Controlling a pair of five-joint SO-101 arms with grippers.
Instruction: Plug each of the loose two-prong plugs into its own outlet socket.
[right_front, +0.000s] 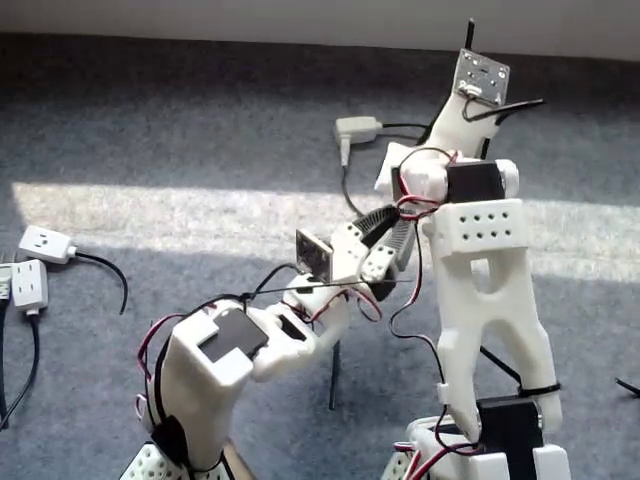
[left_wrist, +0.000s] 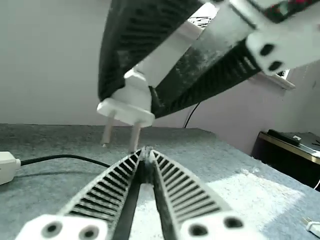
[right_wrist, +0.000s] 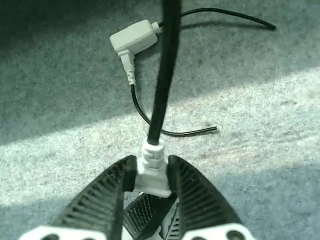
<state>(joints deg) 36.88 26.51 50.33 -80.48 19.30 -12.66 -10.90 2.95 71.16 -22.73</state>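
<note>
My right gripper (right_wrist: 150, 161) is shut on a white two-prong plug (right_wrist: 150, 176), whose black cable (right_wrist: 162, 75) runs away over the carpet. In the left wrist view the same plug (left_wrist: 127, 107) hangs between the right gripper's black fingers (left_wrist: 130, 55) with its prongs pointing down. My left gripper (left_wrist: 145, 151) is shut with nothing in it, its tips just under those prongs. From above, both grippers (right_front: 375, 250) meet over the middle of the carpet. A white outlet socket (right_front: 357, 128) lies behind them with another plug (right_wrist: 129, 62) in it.
Two more white outlet sockets (right_front: 45, 243) (right_front: 28, 283) lie at the far left, each with a black cable. The floor is grey carpet with a sunlit band across the middle. Dark furniture (left_wrist: 290, 142) stands off to one side.
</note>
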